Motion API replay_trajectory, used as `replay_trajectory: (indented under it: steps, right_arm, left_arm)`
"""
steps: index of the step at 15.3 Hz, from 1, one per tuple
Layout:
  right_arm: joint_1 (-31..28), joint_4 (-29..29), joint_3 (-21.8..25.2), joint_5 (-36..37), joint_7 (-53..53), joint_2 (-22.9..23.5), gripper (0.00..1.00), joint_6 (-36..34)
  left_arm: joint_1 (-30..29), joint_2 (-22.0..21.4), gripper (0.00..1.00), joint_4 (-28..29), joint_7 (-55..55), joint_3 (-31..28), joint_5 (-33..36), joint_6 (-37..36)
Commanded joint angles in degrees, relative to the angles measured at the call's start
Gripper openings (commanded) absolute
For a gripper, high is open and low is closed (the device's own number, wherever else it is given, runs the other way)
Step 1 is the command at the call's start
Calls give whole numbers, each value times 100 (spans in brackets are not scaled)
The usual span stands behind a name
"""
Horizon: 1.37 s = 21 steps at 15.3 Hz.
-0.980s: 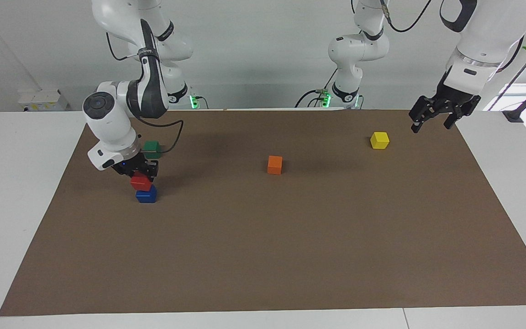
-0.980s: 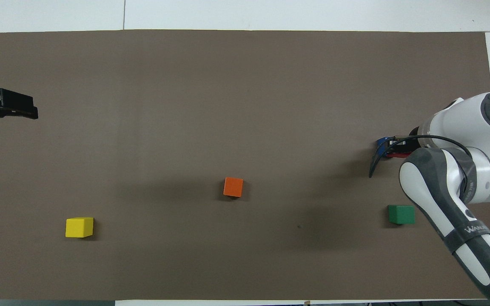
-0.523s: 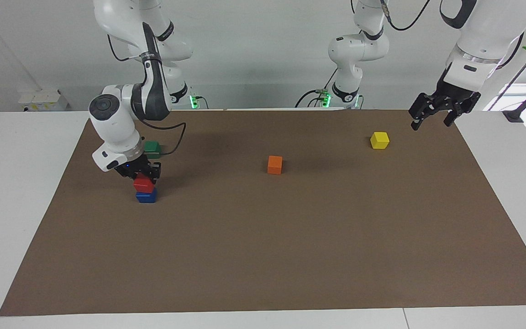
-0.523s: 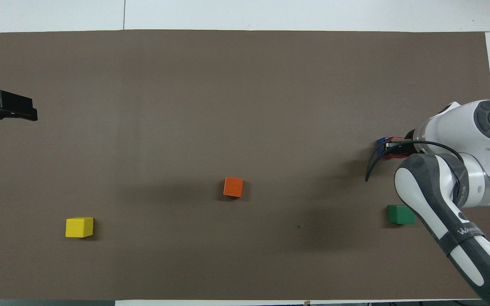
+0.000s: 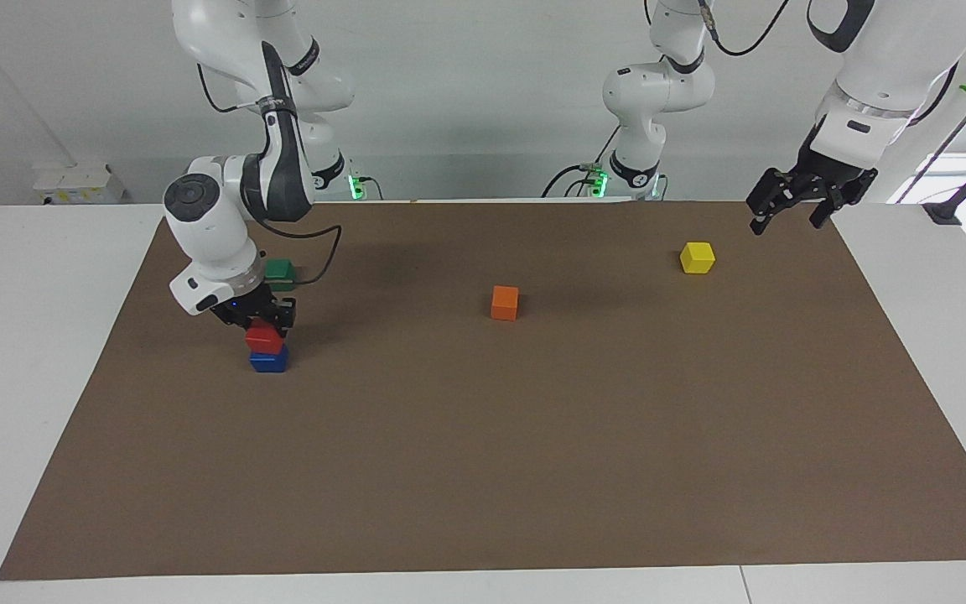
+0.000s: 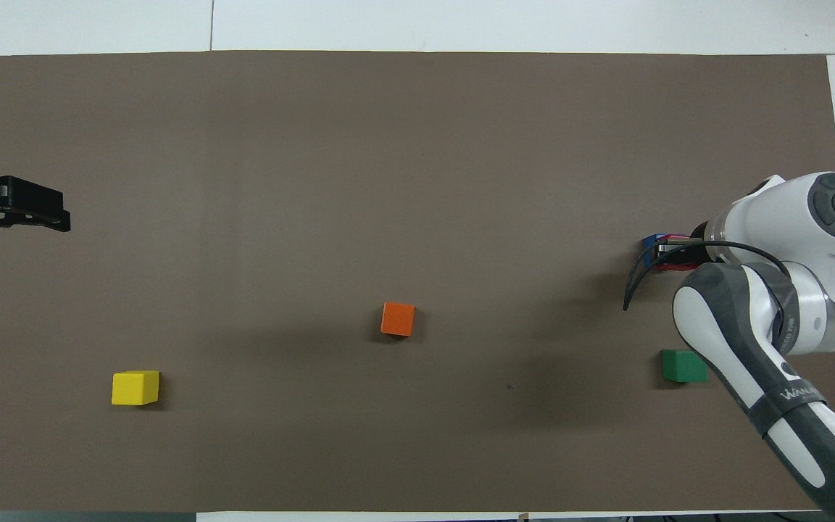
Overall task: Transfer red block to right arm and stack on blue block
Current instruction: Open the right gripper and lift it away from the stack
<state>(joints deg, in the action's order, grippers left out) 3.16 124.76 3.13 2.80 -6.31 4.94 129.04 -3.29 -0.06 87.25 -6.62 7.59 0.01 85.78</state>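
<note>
From across the table, the right gripper pinches the red block, which sits on the blue block near a green block at the right arm's end of the brown mat. The left gripper hangs spread wide and empty near the yellow block.

From overhead, an orange block lies mid-mat; the right arm hides most of the stack.

One camera sits high across the bench, facing the robots, wide enough to take in the whole brown mat. The other looks steeply down from above the robots' end. Both share the mat, half a turn apart
</note>
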Motion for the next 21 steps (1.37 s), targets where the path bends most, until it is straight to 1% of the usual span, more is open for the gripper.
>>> replay_trajectory:
  steps: [1,2,3,4,5,9,10,13,16,18,21]
  right_arm:
    - [-88,207,-50,151,-177,-116,0,270]
    - [-88,207,-50,150,-186,-116,0,279]
    - [-88,207,-50,150,-187,-116,20,279]
    - [-97,207,-50,150,-187,-107,71,270]
    - [-97,189,-50,142,-187,-107,100,270]
    - [-88,-12,-50,142,-99,-116,100,87]
    - [-79,-239,-50,142,-12,-151,100,-280]
    - [-88,-1433,-50,133,672,-239,100,-1685]
    - [-88,-2287,-41,54,990,-301,100,-2794]
    - [-79,-2648,-41,54,1271,-405,100,-3357]
    - [-88,-2729,-23,-51,1535,-783,100,-3710]
  left_arm:
    - [-67,-143,100,99,65,41,-89,-245]
    - [-58,-161,100,117,56,41,-89,-306]
    - [-67,-161,100,134,65,41,-89,-324]
    - [-58,-161,100,135,56,41,-89,-351]
    - [-58,-169,100,126,47,41,-89,-394]
    - [-49,-161,100,99,38,85,-89,-457]
    - [-49,-161,100,108,56,85,-89,-465]
    - [-49,-196,100,161,91,85,-89,-448]
    - [-40,-240,100,214,47,41,-89,-456]
    - [-58,-249,100,214,47,41,-89,-457]
    - [-58,-240,100,214,47,41,-89,-456]
